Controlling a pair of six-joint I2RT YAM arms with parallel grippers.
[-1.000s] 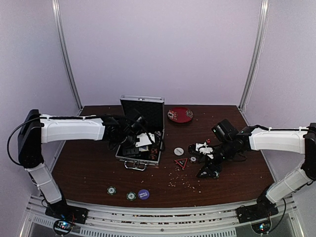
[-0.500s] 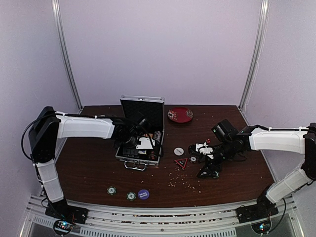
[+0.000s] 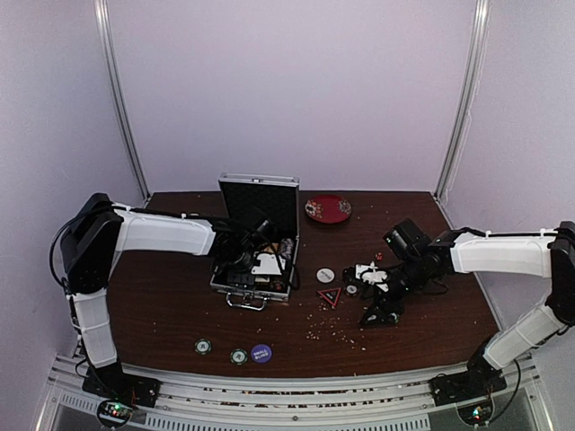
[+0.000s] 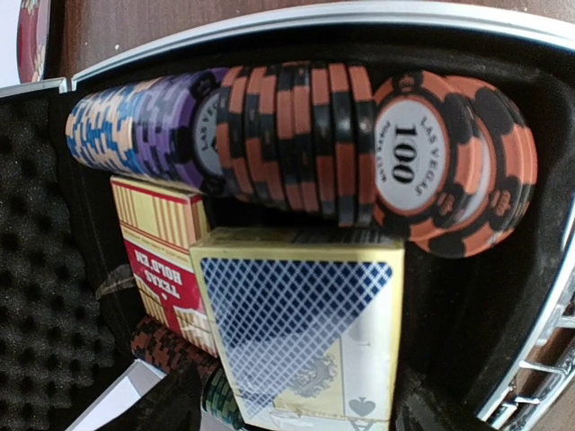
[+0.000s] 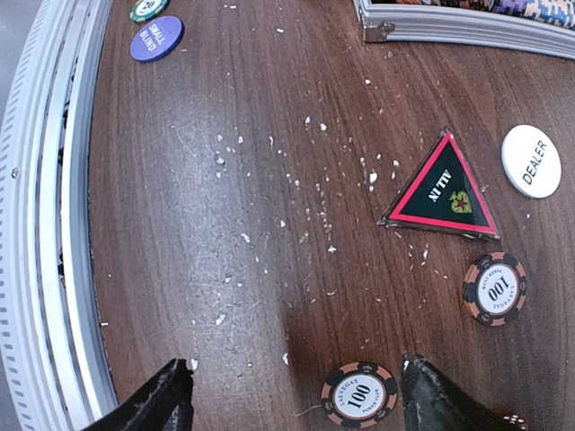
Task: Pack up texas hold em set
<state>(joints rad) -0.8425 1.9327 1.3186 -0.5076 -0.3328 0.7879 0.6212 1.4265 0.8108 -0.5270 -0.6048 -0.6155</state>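
From where I stand, the next move depends on one orange-and-black round poker chip marked 100. It lies flat on the dark wooden table, right of the table's middle, directly between the right arm's fingers. Those fingers are spread wide, one on each side of the chip, and neither touches it. The chip sits off centre in the gap, closer to the finger on the side of the white round DEALER button. Being round, it has no long axis to line up with. I reckon the harder part is that it lies so flat against the wood, leaving little edge to pinch.

A second orange-and-black 100 chip lies just outside that same finger, beside the red-edged triangular ALL IN marker.

The silver square aluminium case stands open near the back of the table, left of centre and well away from these chips. The left arm reaches into it, so the right arm is much the nearer one to the loose chip. The left arm's fingers are set wide open. Its camera shows a row of stacked poker chips, a blue-backed card deck, a red-and-cream Texas Hold'em deck and more chips lying in the black lining.
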